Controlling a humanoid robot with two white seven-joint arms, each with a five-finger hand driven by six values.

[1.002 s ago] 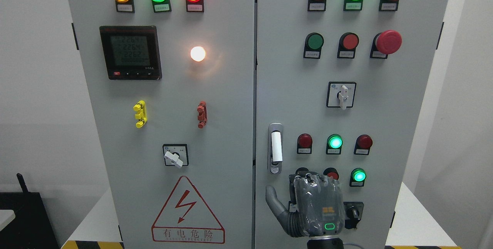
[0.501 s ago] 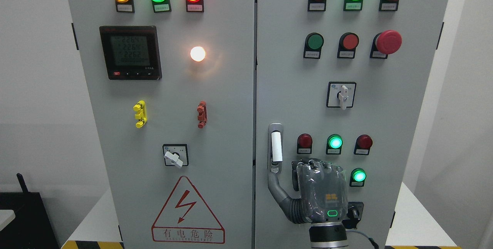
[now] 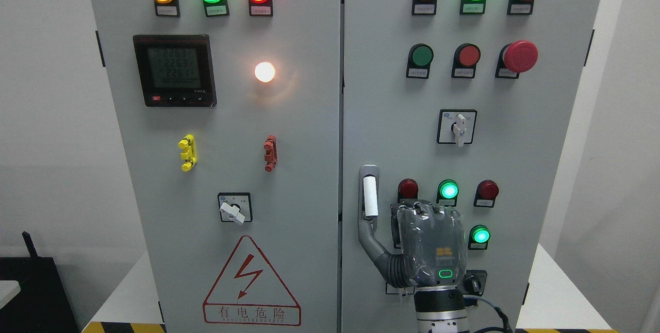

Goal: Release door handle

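Grey steel fills my feed: a two-door cabinet (image 3: 289,168) standing on a white counter (image 3: 557,297). On the right door, close to the centre seam, sits the handle (image 3: 369,196), a slim upright lever with a white grip in a silver recess.

I see my right hand (image 3: 430,243) rising from the bottom edge, right of the middle, its back toward the camera and wrapped in clear film. Its thumb (image 3: 367,235) stretches up and to the left, the tip touching the lower end of the handle, just below the white grip. The four fingers (image 3: 428,212) are curled forward toward the door, beside the handle and not around it. I cannot make out anything gripped: the hand is closed loosely, thumb out. It covers part of the lower button rows; a green lamp (image 3: 480,235) glows just right of the knuckles, and another (image 3: 448,189) just above them, between two red buttons.

On the left door I read a black meter (image 3: 174,70), a lit white lamp (image 3: 264,71), and a red-edged warning triangle (image 3: 251,284) low down.
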